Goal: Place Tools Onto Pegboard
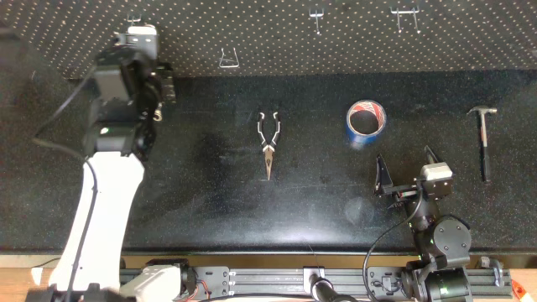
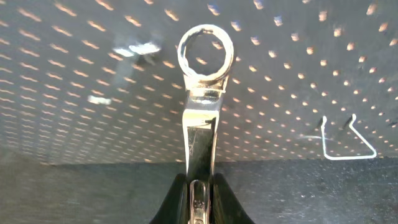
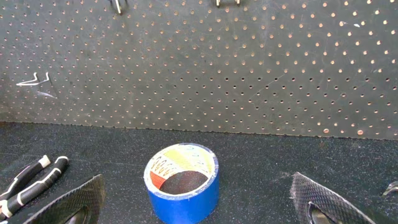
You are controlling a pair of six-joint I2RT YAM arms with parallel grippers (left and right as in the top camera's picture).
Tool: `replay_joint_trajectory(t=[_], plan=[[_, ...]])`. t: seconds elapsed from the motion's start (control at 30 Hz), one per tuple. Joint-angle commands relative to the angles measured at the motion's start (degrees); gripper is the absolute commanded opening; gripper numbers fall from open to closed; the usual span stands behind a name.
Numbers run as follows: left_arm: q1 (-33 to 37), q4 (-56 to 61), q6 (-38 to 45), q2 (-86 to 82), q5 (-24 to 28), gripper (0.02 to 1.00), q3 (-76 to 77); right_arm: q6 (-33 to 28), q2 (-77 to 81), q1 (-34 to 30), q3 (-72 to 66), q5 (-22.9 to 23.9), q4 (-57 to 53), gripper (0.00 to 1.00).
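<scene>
My left gripper (image 2: pixel 200 186) is shut on the shaft of a steel wrench (image 2: pixel 202 118) and holds it up against the pegboard (image 1: pixel 352 42). The wrench's ring end (image 2: pixel 206 52) sits just beside a small metal hook (image 2: pixel 138 48). On the black table lie pliers with black-and-white handles (image 1: pixel 268 138), a blue tape roll (image 1: pixel 367 123) and a hammer (image 1: pixel 483 138). My right gripper (image 1: pixel 404 158) stands open low over the table, just in front of the tape roll (image 3: pixel 182 183), with nothing between its fingers (image 3: pixel 74 199).
Wire hooks hang on the pegboard: a loop-shaped one (image 1: pixel 228 58) left of centre, and two more (image 1: pixel 316 17) (image 1: pixel 405 18) higher up to the right. The loop hook (image 2: pixel 348 140) is near the wrench. The pliers' handles (image 3: pixel 31 177) lie beside the tape.
</scene>
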Motion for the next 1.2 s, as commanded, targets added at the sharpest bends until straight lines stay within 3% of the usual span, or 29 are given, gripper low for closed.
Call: replay_joint_trajectory(t=[0.03, 0.13, 0.4, 0.5, 1.2], plan=[[0.3, 2.1, -9.6, 2.3, -5.9, 0.029, -0.4, 0.4, -0.4, 0.4, -0.2, 0.3, -0.3, 0.976], [0.2, 2.2, -9.6, 0.3, -9.7, 0.029, -1.5, 0.4, -0.4, 0.4, -0.2, 0.3, -0.3, 0.976], [0.2, 6.2, -9.5, -7.9, -9.7, 0.029, -8.5, 0.4, -0.4, 0.4, -0.2, 0.3, -0.3, 0.976], [0.2, 6.9, -9.6, -7.8, -12.6, 0.029, -8.5, 0.4, -0.4, 0.4, -0.2, 0.3, -0.3, 0.976], [0.3, 7.7, -9.6, -3.1, -12.6, 0.029, -8.5, 0.4, -0.4, 0.4, -0.2, 0.3, -0.3, 0.976]])
